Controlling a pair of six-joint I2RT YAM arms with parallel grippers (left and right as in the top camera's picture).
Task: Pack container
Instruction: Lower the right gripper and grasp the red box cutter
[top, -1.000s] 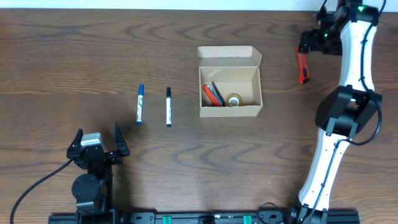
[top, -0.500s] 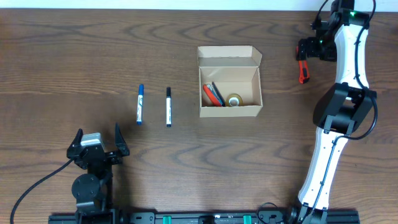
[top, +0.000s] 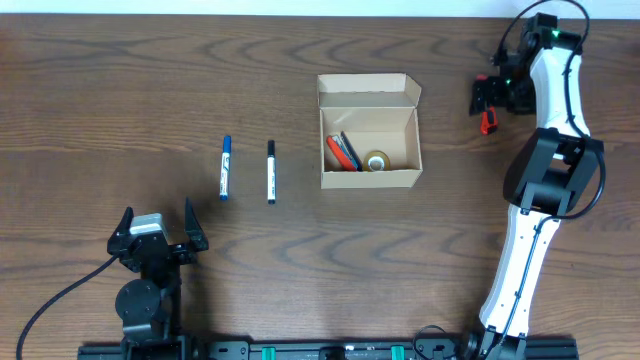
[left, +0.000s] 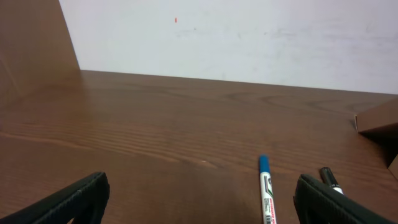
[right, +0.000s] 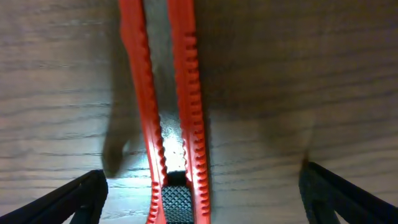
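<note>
The tan cardboard container (top: 369, 145) stands open mid-table with its flap lid folded back; inside lie a red cutter, a dark marker and a small tape roll. A blue marker (top: 225, 167) and a black marker (top: 271, 171) lie to its left; both also show in the left wrist view (left: 266, 186) (left: 330, 178). A red cutter (top: 488, 119) lies at the far right. My right gripper (top: 488, 95) is open right above it, fingers straddling it (right: 168, 112). My left gripper (top: 158, 232) is open and empty near the front left.
The table's far edge meets a white wall (left: 249, 37) behind the markers. The right arm (top: 545, 180) stretches from the front right up to the back right corner.
My right gripper has moved left and down over the red cutter, covering most of it in the overhead view. The left arm has not moved.
</note>
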